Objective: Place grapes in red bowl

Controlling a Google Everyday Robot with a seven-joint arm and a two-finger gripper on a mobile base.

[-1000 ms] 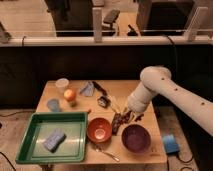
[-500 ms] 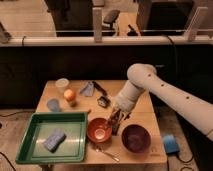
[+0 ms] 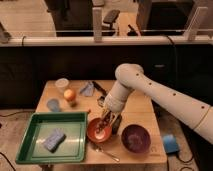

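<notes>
The red bowl sits near the table's front edge, between the green tray and the purple bowl. My gripper hangs over the red bowl's right rim, at the end of the white arm that reaches in from the right. It is shut on the dark grapes, which dangle from it down into the bowl. I cannot tell whether the grapes touch the bowl's inside.
A green tray holding a blue sponge is at the front left. An orange-red apple, a white cup, a blue lid and a blue cloth lie at the back left. A utensil lies at the front edge.
My gripper has moved left with the grapes, from between the two bowls to over the red bowl's right side.
</notes>
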